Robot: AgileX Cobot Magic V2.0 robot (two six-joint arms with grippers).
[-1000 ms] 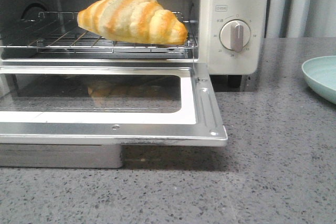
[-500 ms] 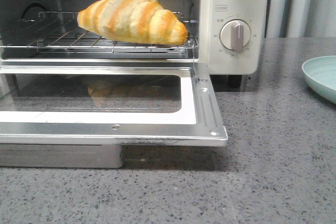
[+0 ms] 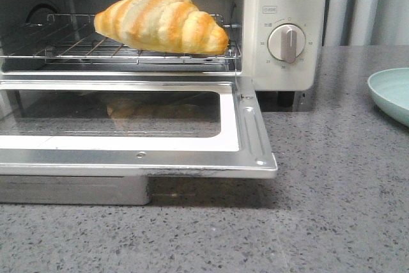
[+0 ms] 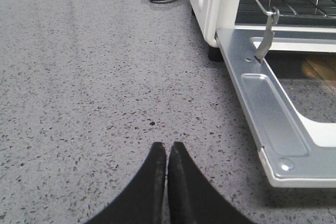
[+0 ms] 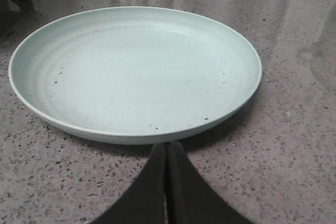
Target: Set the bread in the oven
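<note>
Bread [image 3: 161, 22] sits on wire rack [image 3: 77, 48] inside oven [image 3: 281, 62], upper left of front view, door [image 3: 243, 132] dropped open. L gripper [image 4: 167, 153] fingers pressed together over bare counter [image 4: 94, 93]. R gripper [image 5: 167, 153] likewise closed on nothing, just beside pale green plate [image 5: 31, 103].

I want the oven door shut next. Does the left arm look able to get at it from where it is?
Probably yes: the left pincer, shut and empty, sits over bare counter beside the open door, nothing between them.
</note>
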